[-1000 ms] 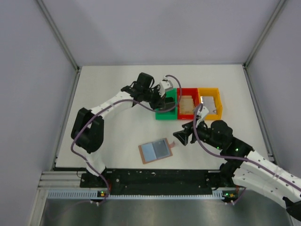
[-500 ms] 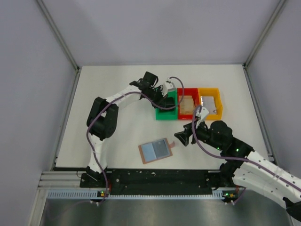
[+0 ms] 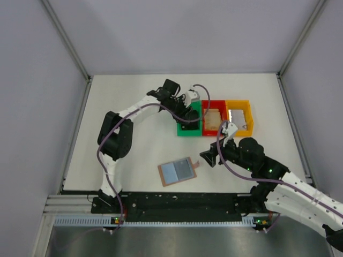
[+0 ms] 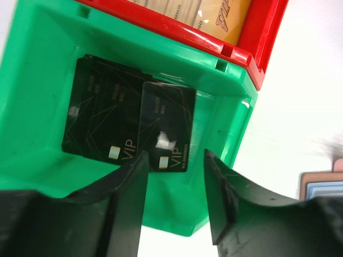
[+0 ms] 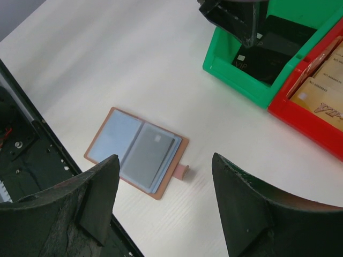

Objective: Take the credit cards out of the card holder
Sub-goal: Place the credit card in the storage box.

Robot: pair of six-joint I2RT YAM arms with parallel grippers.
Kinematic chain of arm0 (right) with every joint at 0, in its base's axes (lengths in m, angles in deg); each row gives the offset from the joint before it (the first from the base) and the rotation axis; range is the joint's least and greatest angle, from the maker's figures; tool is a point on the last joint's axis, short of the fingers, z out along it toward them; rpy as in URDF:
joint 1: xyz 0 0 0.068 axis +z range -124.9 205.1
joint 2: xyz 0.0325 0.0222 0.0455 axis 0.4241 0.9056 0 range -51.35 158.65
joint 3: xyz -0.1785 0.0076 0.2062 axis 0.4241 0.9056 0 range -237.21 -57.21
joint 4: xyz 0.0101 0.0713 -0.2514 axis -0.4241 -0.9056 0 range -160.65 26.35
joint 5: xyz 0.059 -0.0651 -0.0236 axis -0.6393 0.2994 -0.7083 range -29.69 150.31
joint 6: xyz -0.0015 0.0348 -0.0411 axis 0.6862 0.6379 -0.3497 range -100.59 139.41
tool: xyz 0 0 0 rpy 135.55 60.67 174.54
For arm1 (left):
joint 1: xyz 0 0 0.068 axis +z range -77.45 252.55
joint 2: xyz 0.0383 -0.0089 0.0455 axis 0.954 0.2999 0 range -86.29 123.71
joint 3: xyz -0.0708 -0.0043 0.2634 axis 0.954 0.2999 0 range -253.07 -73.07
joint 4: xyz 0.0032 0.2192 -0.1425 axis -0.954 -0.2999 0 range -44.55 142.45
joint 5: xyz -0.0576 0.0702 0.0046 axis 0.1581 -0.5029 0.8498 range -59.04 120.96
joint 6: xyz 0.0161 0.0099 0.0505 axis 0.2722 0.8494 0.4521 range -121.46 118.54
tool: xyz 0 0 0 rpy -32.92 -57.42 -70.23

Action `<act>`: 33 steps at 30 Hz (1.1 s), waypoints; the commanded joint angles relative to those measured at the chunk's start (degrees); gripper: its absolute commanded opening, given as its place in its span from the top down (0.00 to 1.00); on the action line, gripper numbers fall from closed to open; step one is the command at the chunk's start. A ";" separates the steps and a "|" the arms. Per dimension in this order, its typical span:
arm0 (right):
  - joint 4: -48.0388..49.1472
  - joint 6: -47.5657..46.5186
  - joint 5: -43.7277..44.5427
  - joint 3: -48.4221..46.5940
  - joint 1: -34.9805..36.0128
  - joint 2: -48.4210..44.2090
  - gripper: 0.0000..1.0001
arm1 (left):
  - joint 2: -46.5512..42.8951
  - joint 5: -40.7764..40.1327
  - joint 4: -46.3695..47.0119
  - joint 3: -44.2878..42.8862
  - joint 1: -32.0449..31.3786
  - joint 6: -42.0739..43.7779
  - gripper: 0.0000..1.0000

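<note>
The card holder (image 3: pixel 178 171) lies open on the table, blue-grey inside up, its brown tab pointing right. A dark card (image 5: pixel 149 152) sits in its right-hand pocket. At least three black credit cards (image 4: pixel 102 115) (image 4: pixel 166 128) lie overlapping on the floor of the green bin (image 4: pixel 32 64). My left gripper (image 4: pixel 176 155) hangs over that bin, open, with nothing between its fingers. My right gripper (image 3: pixel 208 155) hovers open just right of the card holder (image 5: pixel 136 152), holding nothing.
A red bin (image 3: pixel 214 132) with gold cards and a yellow bin (image 3: pixel 239 101) with a silvery card stand in a row right of the green bin (image 3: pixel 188 132). The arm bases and a black rail run along the near edge.
My left arm moved over the green bin and its jaws opened; the black card it held now lies in the bin. The right arm barely moved.
</note>
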 commanded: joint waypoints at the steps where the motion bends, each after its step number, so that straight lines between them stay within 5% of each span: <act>1: -2.31 -0.46 1.19 -3.00 -0.24 -0.48 0.31 | -8.74 -3.72 2.89 -2.61 0.18 -4.62 0.46; 9: -3.20 4.10 -2.75 -3.36 -0.24 3.99 0.30 | -25.69 -14.45 6.77 6.24 0.09 -23.24 0.31; 16: 3.13 10.51 -6.54 -0.90 0.46 10.58 0.31 | -47.49 -18.85 14.84 34.44 -0.87 -48.80 0.32; 21: 9.01 15.61 -8.92 -0.28 1.07 17.09 0.37 | -58.22 -20.08 19.86 53.18 -5.78 -59.02 0.40; 28: 16.92 19.66 -8.74 0.16 1.17 27.54 0.44 | -59.39 -20.17 32.67 67.25 -15.28 -70.45 0.42; 33: 19.57 20.80 -6.19 0.07 1.17 32.91 0.49 | -53.86 -21.40 36.57 69.99 -16.61 -73.01 0.47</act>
